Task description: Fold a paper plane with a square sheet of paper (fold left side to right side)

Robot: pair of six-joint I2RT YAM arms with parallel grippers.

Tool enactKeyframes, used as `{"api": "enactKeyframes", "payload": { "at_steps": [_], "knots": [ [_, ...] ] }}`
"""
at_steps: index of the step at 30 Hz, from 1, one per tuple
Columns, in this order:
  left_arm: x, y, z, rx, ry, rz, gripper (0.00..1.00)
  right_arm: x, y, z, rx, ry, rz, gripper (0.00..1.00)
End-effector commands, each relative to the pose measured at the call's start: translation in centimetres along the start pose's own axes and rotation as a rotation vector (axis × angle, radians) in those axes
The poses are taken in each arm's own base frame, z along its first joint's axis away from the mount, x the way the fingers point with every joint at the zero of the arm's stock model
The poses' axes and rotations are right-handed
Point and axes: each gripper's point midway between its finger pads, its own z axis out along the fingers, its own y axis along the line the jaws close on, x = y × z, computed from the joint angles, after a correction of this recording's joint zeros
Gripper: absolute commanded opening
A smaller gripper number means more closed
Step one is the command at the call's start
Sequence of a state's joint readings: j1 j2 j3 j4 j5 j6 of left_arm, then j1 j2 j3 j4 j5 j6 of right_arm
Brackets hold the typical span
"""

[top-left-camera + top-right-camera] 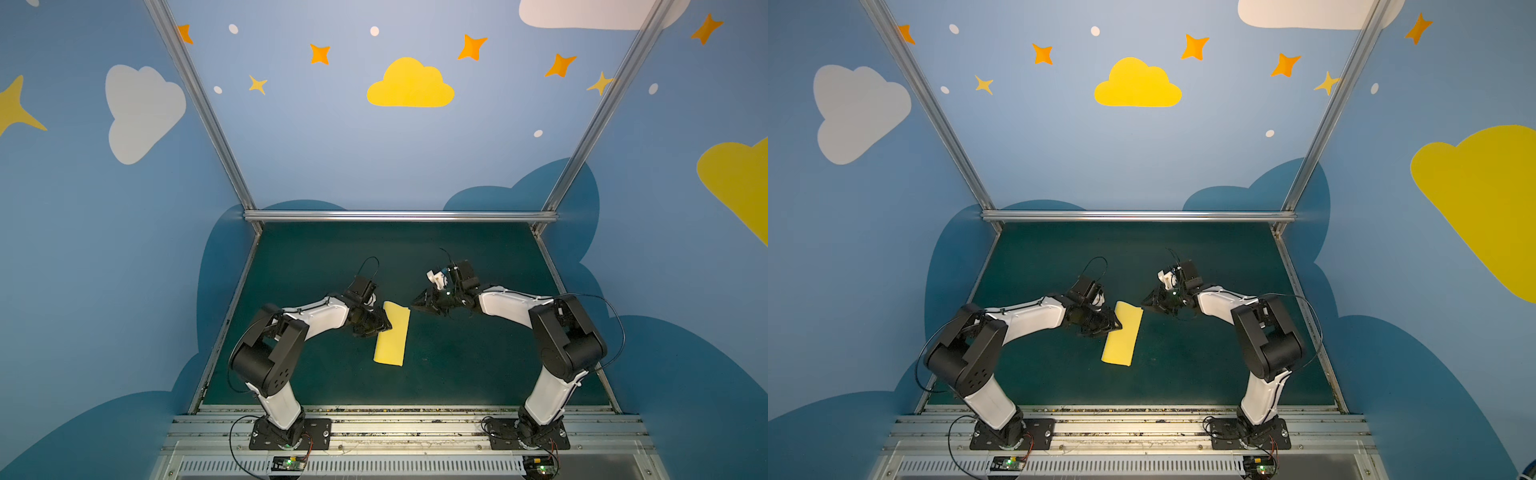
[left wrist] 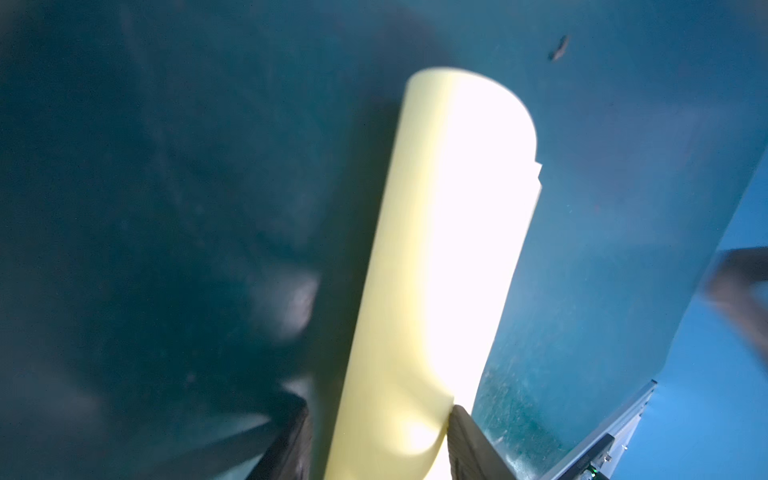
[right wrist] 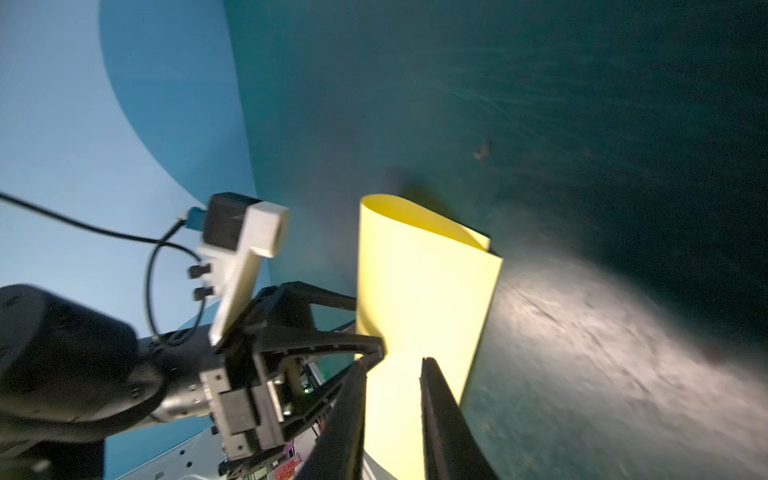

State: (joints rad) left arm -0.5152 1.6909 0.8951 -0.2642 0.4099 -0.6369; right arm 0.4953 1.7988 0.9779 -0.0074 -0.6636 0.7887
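Nearest you, the pale yellow square sheet of paper (image 1: 391, 336) lies doubled over on the dark green mat (image 1: 457, 365), its bend rounded, uncreased. Your left gripper (image 1: 386, 325) straddles the sheet's left bend; jaws apart, can't tell if pinching. Your right gripper (image 1: 415, 306) sits at the sheet's far right corner, jaws slightly parted, seemingly holding nothing. Line up the free edges, then press the bend flat.

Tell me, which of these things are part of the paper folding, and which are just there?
In the job: yellow paper, loosely folded over; left gripper; right gripper; green table under it.
Just there: small dark speck on the table; painted clouds and stars on the walls.
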Motion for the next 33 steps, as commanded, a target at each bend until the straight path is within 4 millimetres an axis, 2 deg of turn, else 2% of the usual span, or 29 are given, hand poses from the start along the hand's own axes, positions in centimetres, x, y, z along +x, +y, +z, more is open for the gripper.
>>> {"api": "enactKeyframes", "payload": {
  "at_steps": [1, 8, 14, 20, 33],
  "knots": [
    [0.5, 1.1, -0.5, -0.058, -0.026, -0.042, 0.53, 0.6, -1.7, 0.3, 0.051, 0.0, 0.027, 0.23],
    [-0.2, 2.2, -1.2, -0.107, -0.074, -0.04, 0.53, 1.6, -2.6, 2.0, 0.076, 0.038, 0.032, 0.19],
    [-1.2, 1.4, -0.9, -0.087, -0.073, -0.031, 0.54, 1.9, -3.0, 2.7, 0.091, 0.048, 0.038, 0.1],
    [-1.3, 1.2, -0.3, -0.079, -0.059, -0.027, 0.54, 2.1, -3.3, 3.5, 0.098, 0.067, 0.043, 0.01],
    [-0.4, 1.2, 0.0, -0.08, -0.026, 0.019, 0.54, 2.3, -3.8, 4.7, 0.104, 0.092, 0.06, 0.0]
  ]
}}
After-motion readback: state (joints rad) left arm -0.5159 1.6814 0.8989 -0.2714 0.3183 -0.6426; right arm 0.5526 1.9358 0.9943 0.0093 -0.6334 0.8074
